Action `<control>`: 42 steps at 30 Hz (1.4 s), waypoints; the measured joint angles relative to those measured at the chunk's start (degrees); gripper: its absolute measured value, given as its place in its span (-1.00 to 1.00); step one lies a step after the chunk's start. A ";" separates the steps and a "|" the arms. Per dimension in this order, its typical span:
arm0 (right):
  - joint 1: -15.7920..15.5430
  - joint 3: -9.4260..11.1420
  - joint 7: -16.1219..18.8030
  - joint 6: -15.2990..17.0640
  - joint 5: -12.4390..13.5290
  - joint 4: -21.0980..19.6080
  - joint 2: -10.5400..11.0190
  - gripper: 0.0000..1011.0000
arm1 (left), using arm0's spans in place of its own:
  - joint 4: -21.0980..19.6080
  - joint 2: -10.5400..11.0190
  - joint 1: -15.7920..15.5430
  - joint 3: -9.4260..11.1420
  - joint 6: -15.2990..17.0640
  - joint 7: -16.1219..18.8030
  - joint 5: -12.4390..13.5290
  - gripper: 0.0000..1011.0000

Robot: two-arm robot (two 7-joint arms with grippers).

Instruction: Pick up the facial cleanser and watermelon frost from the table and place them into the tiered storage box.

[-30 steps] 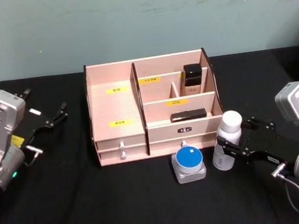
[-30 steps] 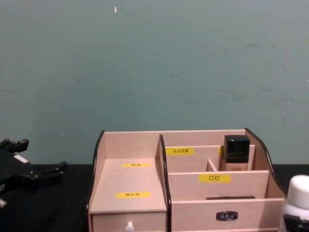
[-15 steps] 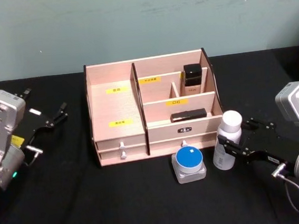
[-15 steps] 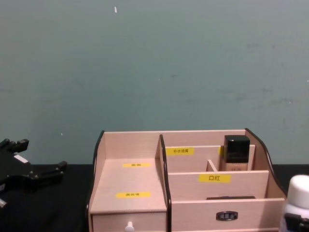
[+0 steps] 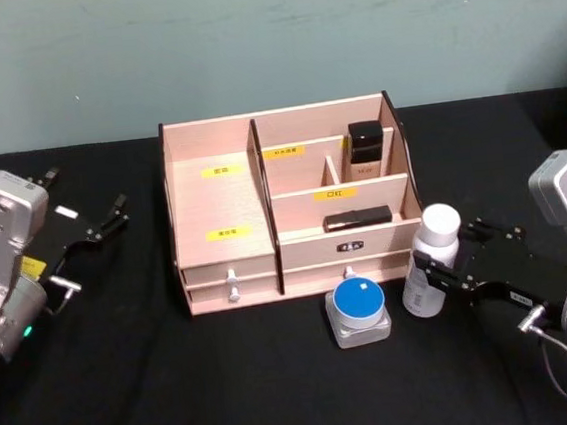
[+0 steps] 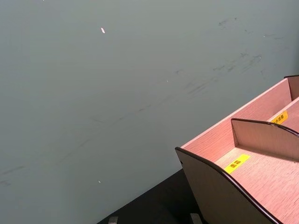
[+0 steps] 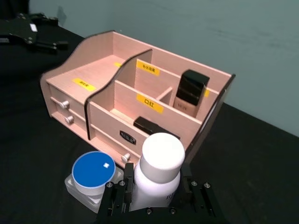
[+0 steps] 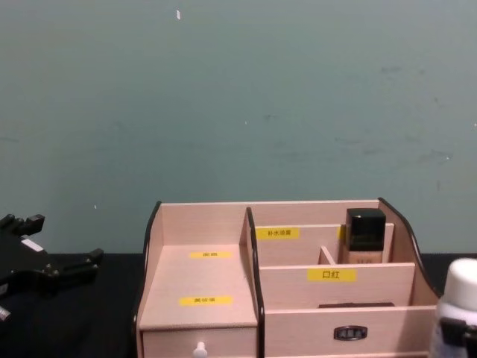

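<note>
A black table (image 5: pixel 281 394) fills the foreground, and behind it stands a plain teal wall (image 5: pixel 266 33) with a few faint marks.

Far to the left of the wide light-wood tiered storage box (image 5: pixel 207 145), well apart from it, the left gripper (image 5: pixel 104 225) rests over the black surface with its fingers spread and nothing between them.

The box stands in the middle of the table, near the wall. Its large left compartment with two yellow labels holds nothing. In its back right compartment a dark square bottle with a black cap (image 5: pixel 365 149) stands upright. In the step in front of that lies a flat black item (image 5: pixel 357 218).

Just in front of the box's right drawers sits a low clear jar with a round blue lid (image 5: pixel 358 306). Beside the jar, close to the front right corner of the box, a white plastic bottle with a round white cap (image 5: pixel 432 273) stands upright. The right gripper (image 5: pixel 449 262) reaches in from the right, and its two black fingers are closed on the body of this bottle, one on each side. I cannot tell if the bottle's bottom touches the table.

Compared with one second before, the white cap is a little higher against the box front in the chest view. The right arm is also slightly higher. The jar, the box and the left gripper have not moved.
</note>
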 joint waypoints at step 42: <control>24.20 -9.04 5.25 6.19 -3.47 2.40 -8.40 0.17 | 0.00 0.00 0.00 0.00 0.00 0.00 0.00 0.98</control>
